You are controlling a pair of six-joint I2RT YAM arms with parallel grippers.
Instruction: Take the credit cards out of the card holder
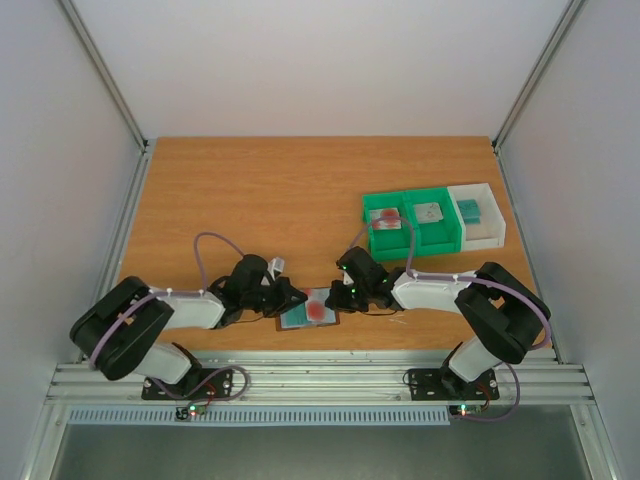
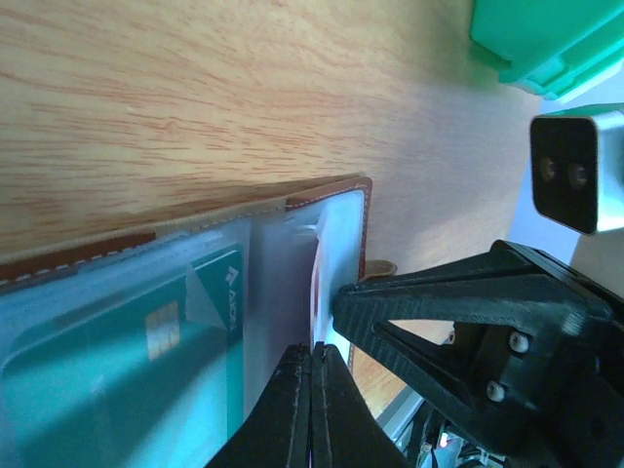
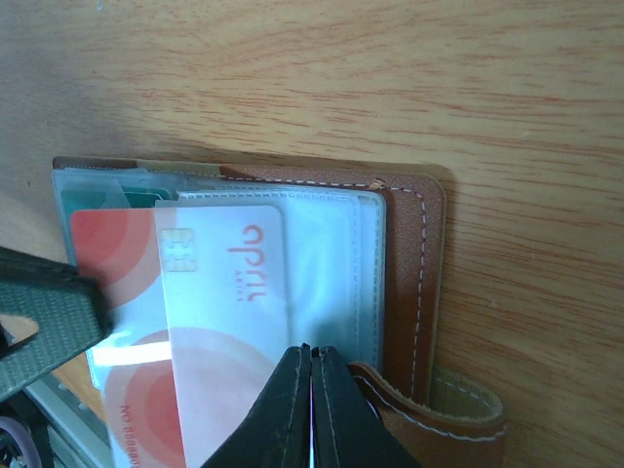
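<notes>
The table (image 1: 300,190) carries the card holder (image 3: 405,263), lying open near its front edge between the arms. A pinkish card (image 3: 224,292) and a teal card (image 2: 127,341) lie among its clear sleeves (image 3: 331,263). The left claw (image 2: 314,363) and the right claw (image 3: 312,363) are both pinched fully together over these, and I cannot tell what they grip. If a claw has sleeve rather than card, pulling could drag the holder.

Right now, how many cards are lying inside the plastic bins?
3: a pinkish card with a red blot in the left green bin, a grey card in the middle green bin, a teal card in the white bin. Others may lie hidden underneath.
</notes>
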